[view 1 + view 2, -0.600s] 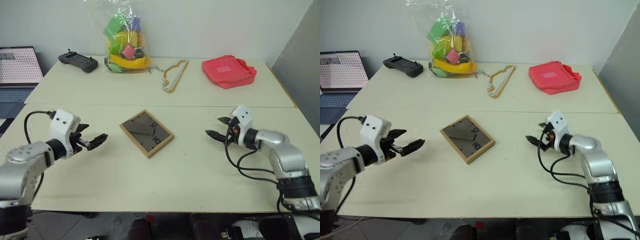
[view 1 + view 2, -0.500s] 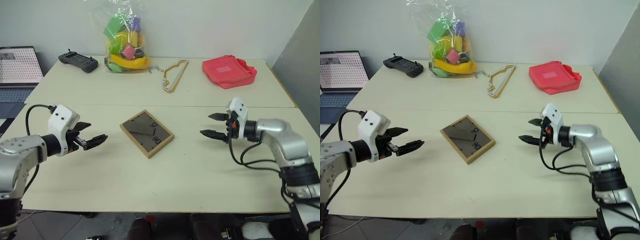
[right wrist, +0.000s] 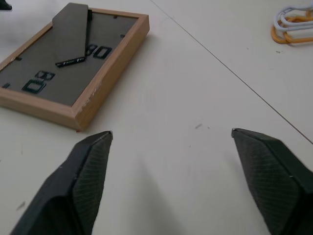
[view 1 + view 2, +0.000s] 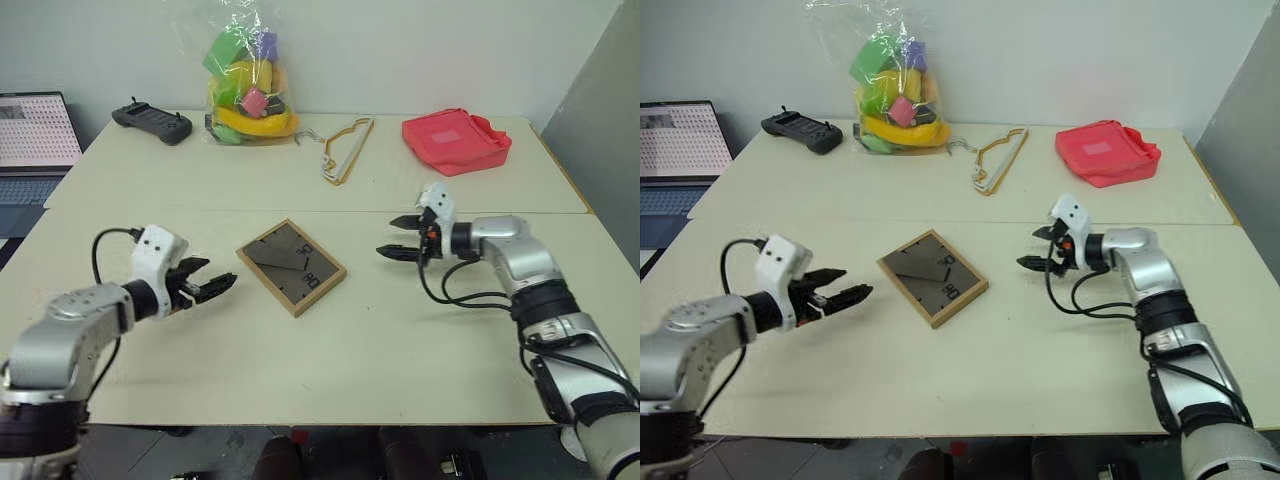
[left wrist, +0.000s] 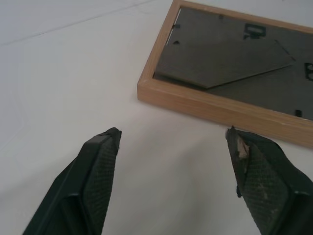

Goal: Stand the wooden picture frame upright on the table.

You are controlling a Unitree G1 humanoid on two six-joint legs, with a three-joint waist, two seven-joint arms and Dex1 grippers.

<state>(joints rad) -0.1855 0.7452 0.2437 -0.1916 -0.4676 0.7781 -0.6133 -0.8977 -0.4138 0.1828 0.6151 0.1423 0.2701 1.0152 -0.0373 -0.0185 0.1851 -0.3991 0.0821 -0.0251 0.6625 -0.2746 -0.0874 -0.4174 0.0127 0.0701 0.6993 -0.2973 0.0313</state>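
The wooden picture frame (image 4: 291, 266) lies flat on the cream table (image 4: 400, 340), face down, its dark brown back panel and folded stand showing. It sits mid-table between my two arms. My left gripper (image 4: 217, 287) hovers just left of the frame, open and empty, a short gap from the frame's near edge (image 5: 220, 110). Right of the frame, my right gripper (image 4: 398, 237) is also open and empty, pointing toward the frame's corner (image 3: 98, 93).
Along the table's far side lie a black controller (image 4: 151, 121), a clear bag of colourful toys (image 4: 250, 85), a hanger (image 4: 345, 148) and a red pouch (image 4: 456, 142). A laptop (image 4: 35, 135) stands at the far left.
Both grippers have closed in on the frame: the left moved right, the right moved left and a little farther from me. Both stay open. The frame has not moved.
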